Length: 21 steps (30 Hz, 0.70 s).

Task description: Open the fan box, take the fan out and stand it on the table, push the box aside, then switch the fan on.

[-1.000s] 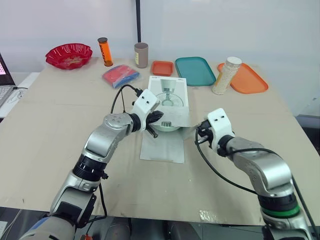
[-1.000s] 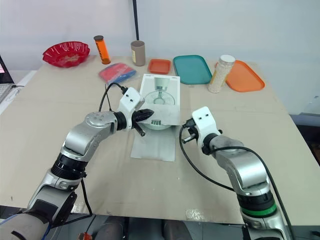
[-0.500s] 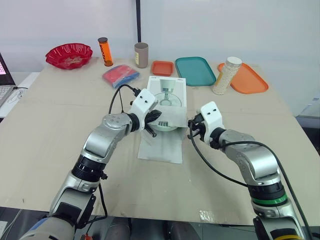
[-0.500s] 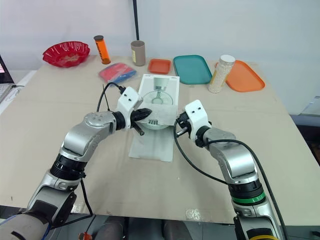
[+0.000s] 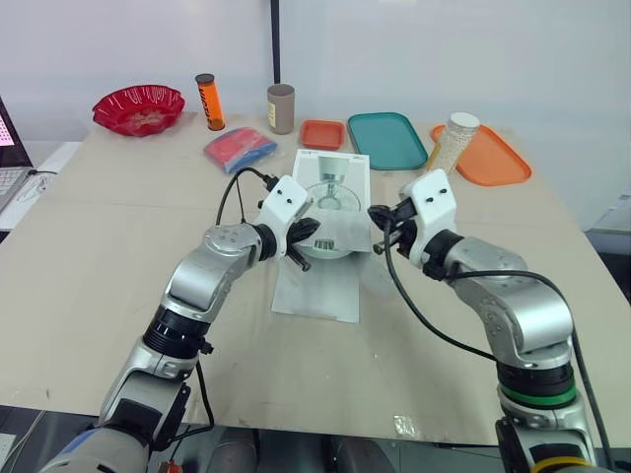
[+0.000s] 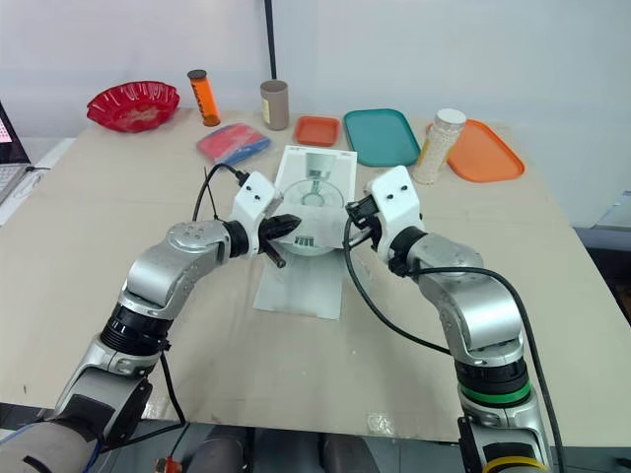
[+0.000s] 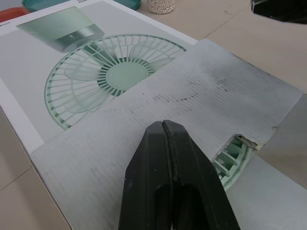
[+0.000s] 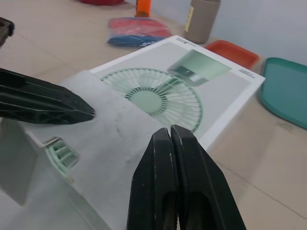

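While both claws are closed, fingers pressed together on nothing, the fan box [image 5: 333, 187] lies flat mid-counter [image 5: 118, 256] between them, its raised flap [image 7: 192, 96] toward the robot. The left claw [image 7: 164, 125] points over that flap's left side; the right claw [image 8: 170, 130] hovers at its right. From the wrists, the green fan [image 7: 234, 152] grille peeks beneath the flap. From the head, a teal tray [image 5: 385, 138] and red bowl [image 5: 137, 106] sit farthest.

White fan box [image 5: 333, 182], its top printed with a mint-green picture, lies flat mid-tabletop, toward the far edge. Its near end stands open: an outer flap [image 5: 317, 288] rests on the tabletop, a grey flap [image 7: 192, 103] partly covers the green fan [image 8: 61, 152] inside.
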{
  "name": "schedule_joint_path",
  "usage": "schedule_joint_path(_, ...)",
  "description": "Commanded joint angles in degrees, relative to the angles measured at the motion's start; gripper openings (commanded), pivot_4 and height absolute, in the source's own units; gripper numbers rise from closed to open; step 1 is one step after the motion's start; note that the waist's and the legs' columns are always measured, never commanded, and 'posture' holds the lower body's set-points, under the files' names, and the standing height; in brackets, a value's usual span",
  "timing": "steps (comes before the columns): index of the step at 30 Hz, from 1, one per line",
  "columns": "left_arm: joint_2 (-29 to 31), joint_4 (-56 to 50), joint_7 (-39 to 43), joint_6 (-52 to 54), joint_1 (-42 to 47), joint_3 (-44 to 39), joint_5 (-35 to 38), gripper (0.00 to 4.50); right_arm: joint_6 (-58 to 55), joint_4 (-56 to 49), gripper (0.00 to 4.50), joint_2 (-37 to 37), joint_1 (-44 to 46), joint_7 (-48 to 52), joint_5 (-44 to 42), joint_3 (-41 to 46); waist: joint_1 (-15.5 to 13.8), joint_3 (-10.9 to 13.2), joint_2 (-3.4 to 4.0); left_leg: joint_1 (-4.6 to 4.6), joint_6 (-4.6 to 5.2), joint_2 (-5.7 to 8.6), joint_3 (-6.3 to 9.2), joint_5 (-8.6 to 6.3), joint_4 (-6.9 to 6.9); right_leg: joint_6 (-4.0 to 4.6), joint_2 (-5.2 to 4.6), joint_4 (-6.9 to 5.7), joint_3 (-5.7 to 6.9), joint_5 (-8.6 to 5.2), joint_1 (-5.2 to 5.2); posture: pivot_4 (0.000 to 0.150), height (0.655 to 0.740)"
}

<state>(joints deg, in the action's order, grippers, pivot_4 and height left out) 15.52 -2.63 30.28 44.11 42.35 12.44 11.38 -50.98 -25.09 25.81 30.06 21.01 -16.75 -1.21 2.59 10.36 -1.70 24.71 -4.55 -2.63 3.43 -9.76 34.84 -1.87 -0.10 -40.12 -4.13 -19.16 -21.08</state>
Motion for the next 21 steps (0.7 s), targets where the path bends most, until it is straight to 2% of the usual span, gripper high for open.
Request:
schedule_joint_path(1, 0.48, -3.98, -0.5, 1.64, 0.42, -2.12, 0.82, 0.0, -0.5, 0.55, 0.04, -1.78, 1.04, 0.33, -1.02, -0.83, 0.0, 0.0, 0.0, 0.0, 0.0, 0.0, 0.0, 0.0, 0.0, 0.0, 0.0, 0.0, 0.0, 0.0, 0.0, 0.15, 0.74)
schedule_joint_path(12, 3.36, -18.75, -1.31, 14.49, -1.66, -7.74, 7.48, 0.0, -0.31, 6.85, 0.04, -1.24, 0.15, 1.88, 0.95, -3.74, 0.02, 0.0, 0.0, -0.03, 0.0, -0.02, 0.01, 0.0, 0.0, 0.0, 0.01, -0.01, 0.01, 0.0, 0.01, 0.15, 0.74)
schedule_joint_path(16, 5.72, -23.63, 1.04, 18.49, -4.48, -4.43, 10.43, 0.0, -0.54, 7.75, 0.04, -0.94, 0.3, 2.2, 1.28, -3.82, 0.03, 0.0, 0.0, -0.07, -0.01, -0.02, 0.02, 0.0, 0.01, 0.0, 0.02, -0.02, 0.01, 0.0, 0.07, 0.15, 0.74)
schedule_joint_path(21, 6.23, -22.1, 0.33, 18.16, -5.97, 0.41, 9.28, 0.0, -0.9, 7.77, 0.04, -0.69, 0.16, 2.8, 1.82, -4.52, 0.01, 0.0, 0.0, -0.1, -0.01, -0.01, 0.02, 0.0, 0.02, 0.0, 0.0, -0.02, 0.01, 0.0, 0.12, 0.15, 0.74)
